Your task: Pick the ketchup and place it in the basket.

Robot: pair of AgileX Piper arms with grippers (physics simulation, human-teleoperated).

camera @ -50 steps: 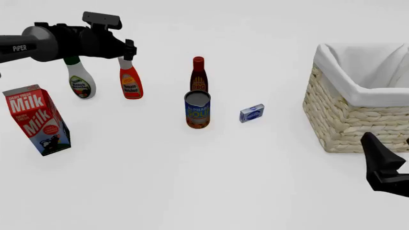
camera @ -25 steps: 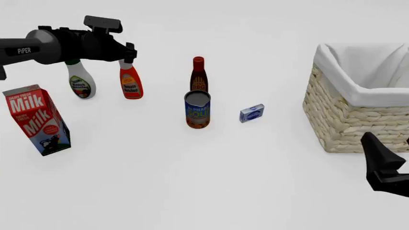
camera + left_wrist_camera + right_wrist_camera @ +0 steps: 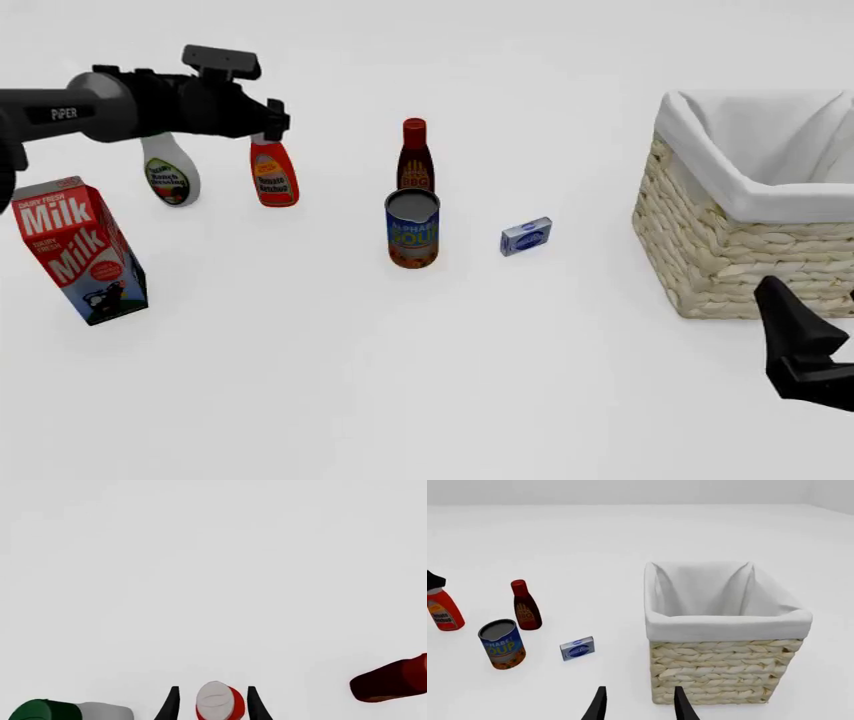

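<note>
The ketchup (image 3: 274, 176) is an orange-red bottle standing upright at the back left. Its pale cap (image 3: 220, 700) shows in the left wrist view between the two dark fingers (image 3: 172, 706). My left gripper (image 3: 274, 122) is open and straddles the cap, with a gap on each side. The ketchup also shows in the right wrist view (image 3: 443, 613). The basket (image 3: 727, 250), wicker with a white lining, stands at the right and shows in the right wrist view (image 3: 720, 670). My right gripper (image 3: 787, 320) is open and empty, low in front of the basket.
A white green-capped bottle (image 3: 170, 178) stands just left of the ketchup, partly behind the left arm. A milk carton (image 3: 78, 250) stands front left. A dark brown-red bottle (image 3: 415, 158), a can (image 3: 412, 229) and a small blue box (image 3: 526, 236) stand mid-table.
My left gripper has come down onto the ketchup's cap, which now sits between its fingers. The right arm has not moved.
</note>
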